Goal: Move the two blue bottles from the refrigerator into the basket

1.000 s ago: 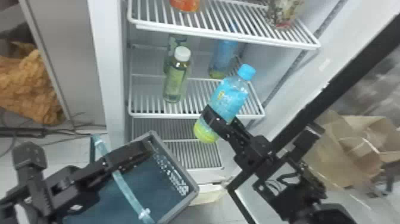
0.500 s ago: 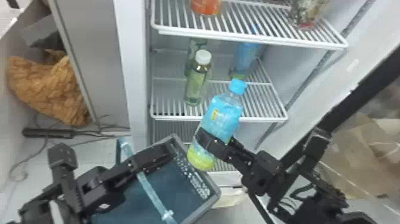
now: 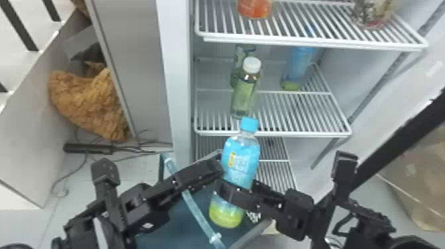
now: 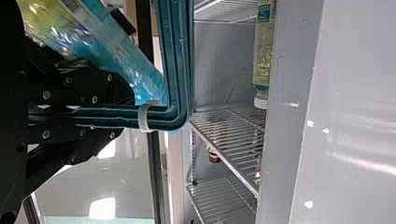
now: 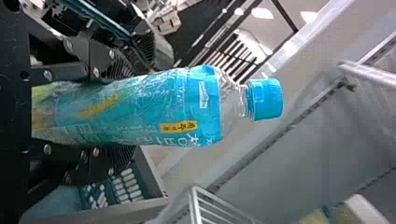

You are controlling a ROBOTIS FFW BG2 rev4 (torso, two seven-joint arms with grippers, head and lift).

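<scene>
Standing half-veiled by a shelf (image 3: 314, 41), one blue bottle (image 3: 300, 63) is seen; another (image 3: 240, 155) is pinched by the right gripper (image 3: 233, 188). In the left wrist view, the basket (image 3: 254, 234) is clamped by the left gripper (image 3: 219, 165).

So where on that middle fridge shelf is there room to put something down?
The front right of the middle shelf looks bare, between the front green bottle, the shelved blue bottle behind and the shelf's right edge. It's crowded over the basket: held blue bottle, left gripper, right gripper.

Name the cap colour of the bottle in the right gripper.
Blue; the cap shows best in the right wrist view.
</scene>
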